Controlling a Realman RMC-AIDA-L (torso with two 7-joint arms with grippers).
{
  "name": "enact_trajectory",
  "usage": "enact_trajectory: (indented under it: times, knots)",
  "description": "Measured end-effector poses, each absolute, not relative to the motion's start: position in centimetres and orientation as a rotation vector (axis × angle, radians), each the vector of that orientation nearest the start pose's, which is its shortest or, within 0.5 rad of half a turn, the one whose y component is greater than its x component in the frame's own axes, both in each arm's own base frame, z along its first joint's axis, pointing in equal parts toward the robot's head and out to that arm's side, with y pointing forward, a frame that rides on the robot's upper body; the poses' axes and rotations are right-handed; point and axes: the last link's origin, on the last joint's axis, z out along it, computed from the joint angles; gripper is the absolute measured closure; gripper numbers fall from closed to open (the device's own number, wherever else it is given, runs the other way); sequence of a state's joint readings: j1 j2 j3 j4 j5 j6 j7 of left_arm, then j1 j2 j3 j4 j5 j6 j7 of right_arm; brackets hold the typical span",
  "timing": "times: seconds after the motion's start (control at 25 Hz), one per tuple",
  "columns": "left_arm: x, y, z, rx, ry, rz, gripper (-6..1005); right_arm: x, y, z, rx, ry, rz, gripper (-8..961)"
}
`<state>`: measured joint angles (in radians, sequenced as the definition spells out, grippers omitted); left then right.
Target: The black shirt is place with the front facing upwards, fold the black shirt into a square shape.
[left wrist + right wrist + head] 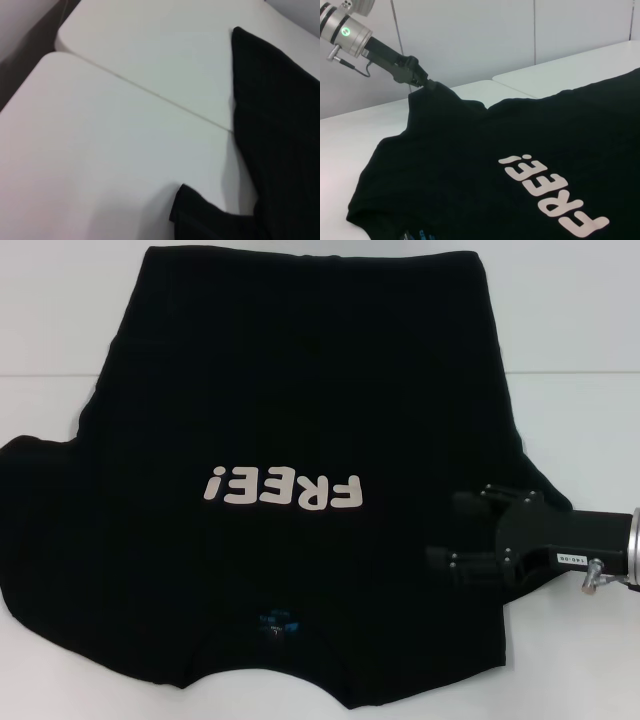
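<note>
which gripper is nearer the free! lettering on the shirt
Right. The right gripper hovers over the black shirt beside the FREE! lettering; the left gripper is out of view.

The head view looks steeply down on the black shirt (300,440) spread over the white bench (580,420). The left wrist view sits close above bare bench and the shirt's edge, while the right wrist view looks low across its lettered front; all three share the shirt.

The right gripper (445,530) is matte black with 2 blocky fingers (497,494) studded with silver screws, a silver wrist collar at 3 o'clock, and a small white label.

The left gripper (422,82) is black too, on a silver collar with a green light and a thin cable.
</note>
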<state>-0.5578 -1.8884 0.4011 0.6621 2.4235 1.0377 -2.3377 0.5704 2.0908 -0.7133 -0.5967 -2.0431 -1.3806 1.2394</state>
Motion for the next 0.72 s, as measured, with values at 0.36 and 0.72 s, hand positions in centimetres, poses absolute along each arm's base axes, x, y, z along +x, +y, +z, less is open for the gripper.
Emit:
enact_trajectory:
  times: [0.36, 0.72]
  knots:
    - [-36.1, 38.8, 12.3, -1.744, -1.618, -0.438, 988, 27.2, 34.4, -2.1, -2.694, 0.493, 0.515, 9]
    - [-29.4, 40.4, 7.9, -2.018, -1.577, -0.466, 984, 27.4, 34.1, -2.4, -2.699, 0.514, 0.519, 9]
